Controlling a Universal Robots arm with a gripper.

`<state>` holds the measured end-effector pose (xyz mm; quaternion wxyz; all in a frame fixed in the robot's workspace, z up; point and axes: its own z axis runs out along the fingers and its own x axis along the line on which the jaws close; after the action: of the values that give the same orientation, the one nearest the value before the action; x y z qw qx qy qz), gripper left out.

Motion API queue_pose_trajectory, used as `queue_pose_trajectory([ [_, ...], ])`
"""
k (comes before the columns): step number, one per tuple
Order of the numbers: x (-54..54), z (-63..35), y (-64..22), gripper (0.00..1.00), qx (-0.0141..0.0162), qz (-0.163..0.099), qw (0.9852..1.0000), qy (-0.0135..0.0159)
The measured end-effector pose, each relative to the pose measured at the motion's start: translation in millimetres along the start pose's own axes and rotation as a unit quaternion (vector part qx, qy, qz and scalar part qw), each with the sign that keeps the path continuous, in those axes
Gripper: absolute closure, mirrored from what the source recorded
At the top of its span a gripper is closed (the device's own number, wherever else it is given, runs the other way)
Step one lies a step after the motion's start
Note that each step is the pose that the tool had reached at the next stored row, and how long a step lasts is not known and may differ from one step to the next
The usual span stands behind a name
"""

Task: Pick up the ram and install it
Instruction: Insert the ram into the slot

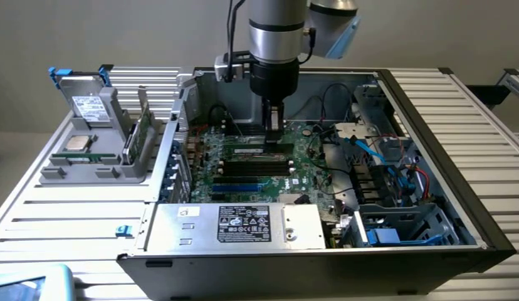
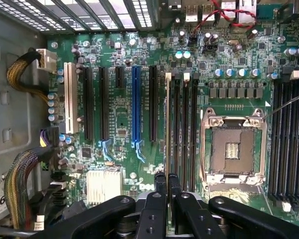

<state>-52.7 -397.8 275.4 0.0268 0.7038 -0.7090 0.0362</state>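
The ram shows edge-on as a thin pale line standing along the first of the black memory slots on the large green motherboard, beside the open CPU socket. My gripper is shut on its near end, the two black fingertips pressed close on either side. In the exterior view the gripper reaches straight down into the open computer case, and the ram shows as a narrow strip with a pale label at the motherboard's slots.
A grey holder at the exterior view's left carries a drive, a CPU and a taller green card. The power supply box lies at the case front. Cables and a drive cage crowd the exterior view's right.
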Motion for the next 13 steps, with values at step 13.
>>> queue_pose_trajectory([
  [13,-2.1,23.7,0.3,0.87,0.0,0.0,1.0,0.0005],
])
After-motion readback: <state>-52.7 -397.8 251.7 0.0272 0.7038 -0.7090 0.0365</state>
